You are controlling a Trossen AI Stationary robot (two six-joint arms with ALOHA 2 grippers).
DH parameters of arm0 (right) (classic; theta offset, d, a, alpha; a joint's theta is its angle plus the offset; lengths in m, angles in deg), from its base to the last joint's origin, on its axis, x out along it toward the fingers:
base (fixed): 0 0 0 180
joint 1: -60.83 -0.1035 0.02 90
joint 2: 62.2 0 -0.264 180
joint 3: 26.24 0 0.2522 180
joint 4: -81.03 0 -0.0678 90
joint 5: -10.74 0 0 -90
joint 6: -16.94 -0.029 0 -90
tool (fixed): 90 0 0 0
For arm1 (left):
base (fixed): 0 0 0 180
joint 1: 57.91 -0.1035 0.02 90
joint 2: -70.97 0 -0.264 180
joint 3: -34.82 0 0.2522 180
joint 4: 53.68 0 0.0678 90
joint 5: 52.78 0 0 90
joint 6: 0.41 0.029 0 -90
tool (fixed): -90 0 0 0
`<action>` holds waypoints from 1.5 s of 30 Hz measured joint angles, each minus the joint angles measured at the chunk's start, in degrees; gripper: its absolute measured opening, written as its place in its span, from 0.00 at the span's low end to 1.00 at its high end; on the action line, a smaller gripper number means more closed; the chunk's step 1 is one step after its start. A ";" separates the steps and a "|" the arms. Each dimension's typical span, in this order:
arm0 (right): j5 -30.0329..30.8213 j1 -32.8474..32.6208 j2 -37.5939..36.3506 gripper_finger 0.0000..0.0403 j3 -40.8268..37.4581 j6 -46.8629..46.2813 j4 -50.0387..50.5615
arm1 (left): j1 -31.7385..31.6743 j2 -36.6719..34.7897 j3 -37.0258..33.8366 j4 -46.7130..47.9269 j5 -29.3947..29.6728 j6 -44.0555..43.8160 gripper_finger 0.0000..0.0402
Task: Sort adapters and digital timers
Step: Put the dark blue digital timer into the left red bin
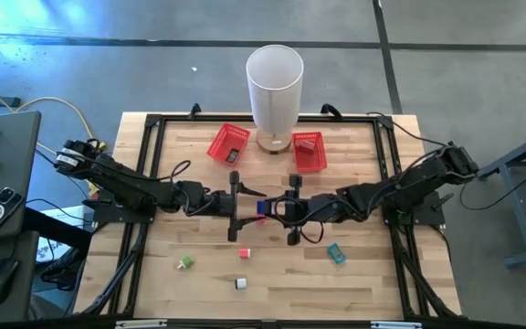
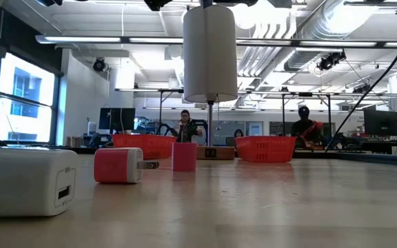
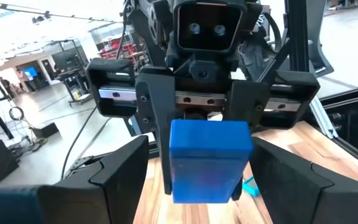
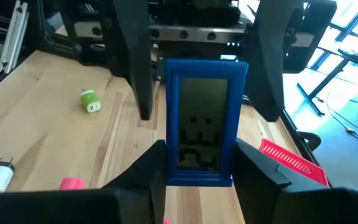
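High view: right gripper [image 1: 279,209] clamps blue timer [image 1: 262,208], left gripper [image 1: 247,203] alongside.

A blue digital timer [image 4: 202,121] is held upright above the table's middle; pink [image 1: 245,252], white [image 1: 241,283] and green [image 1: 186,263] adapters and a teal timer [image 1: 336,253] are scattered toward the near edge.

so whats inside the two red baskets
From above, the left basket holds a dark rectangular item. The right basket holds a small reddish item. The white cylinder stands between them.
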 joint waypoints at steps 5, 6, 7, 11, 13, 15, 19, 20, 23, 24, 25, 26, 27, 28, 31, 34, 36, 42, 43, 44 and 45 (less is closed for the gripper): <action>0.08 -0.02 0.00 0.32 0.00 0.00 0.14 | 0.00 0.00 0.00 0.06 -0.12 0.01 0.62; 0.09 -0.02 0.00 0.32 0.00 -0.02 0.15 | 0.00 0.00 0.00 0.12 -0.13 0.02 0.60; 0.11 -0.02 0.00 0.32 0.00 -0.02 0.15 | 0.00 0.00 0.00 0.16 -0.13 0.00 0.57; 0.09 -0.02 0.00 0.32 0.00 -0.22 0.20 | 0.02 0.00 0.00 0.45 -0.13 -0.51 0.46; -0.99 -0.02 0.00 0.32 0.00 -1.32 0.42 | 0.02 0.00 0.00 0.96 -0.20 -1.21 0.39; -2.35 0.02 0.00 0.32 0.00 -2.48 0.64 | 0.10 0.00 0.00 1.40 -0.18 -2.14 0.36; -3.65 -0.04 0.02 0.50 -0.01 -3.47 1.54 | 0.77 0.00 0.00 2.21 -0.07 -1.57 0.36; -3.73 -0.16 0.02 0.57 -0.02 -3.90 1.94 | 1.04 0.02 -0.02 2.27 0.18 -1.02 0.36; -4.25 -0.38 0.02 0.77 -0.02 -4.66 3.74 | 1.88 -0.12 -0.02 2.35 1.99 -0.87 0.36; -4.20 -0.61 0.02 0.83 0.00 -4.66 4.76 | 2.15 -0.36 -0.02 2.96 3.14 -0.87 0.36; -4.14 -0.84 0.02 0.88 -0.02 -4.66 6.05 | 2.39 -0.89 -0.02 4.54 4.63 -0.87 0.36; -4.12 -1.01 0.02 0.92 -0.02 -4.65 7.36 | 2.67 -1.38 -0.04 5.86 6.12 -0.94 0.36; -4.06 -1.25 0.02 0.95 -0.02 -4.64 8.48 | 2.78 -2.06 -0.02 7.42 7.42 -1.33 0.36; -3.94 -1.42 0.02 0.97 -0.02 -4.66 9.61 | 2.78 -2.94 -0.02 9.33 8.76 -2.06 0.36; -3.87 -1.51 0.02 0.94 -0.02 -6.52 12.00 | 2.19 -5.84 -0.02 14.24 10.66 -4.81 0.36; -3.78 -1.40 0.02 0.90 -0.02 -8.53 13.08 | 0.13 -9.42 -0.02 20.18 10.69 -8.36 0.36; -3.69 -1.38 0.02 0.88 -0.02 -8.92 13.69 | -2.28 -11.91 -0.02 24.57 10.95 -10.35 0.36; -3.74 -1.40 0.04 0.85 -0.02 -8.94 14.05 | -13.36 -17.23 0.00 37.59 11.74 -17.69 0.36; -3.72 -1.40 0.02 0.86 -0.02 -8.94 14.05 | -15.58 -17.59 0.00 39.69 11.76 -19.03 0.36; -3.72 -1.40 0.02 0.86 -0.02 -8.94 14.05 | -17.87 -17.70 0.06 41.89 11.76 -20.27 0.36; -3.72 -1.40 0.02 0.86 -0.02 -8.94 14.05 | -20.26 -17.70 0.08 43.95 11.74 -21.24 0.36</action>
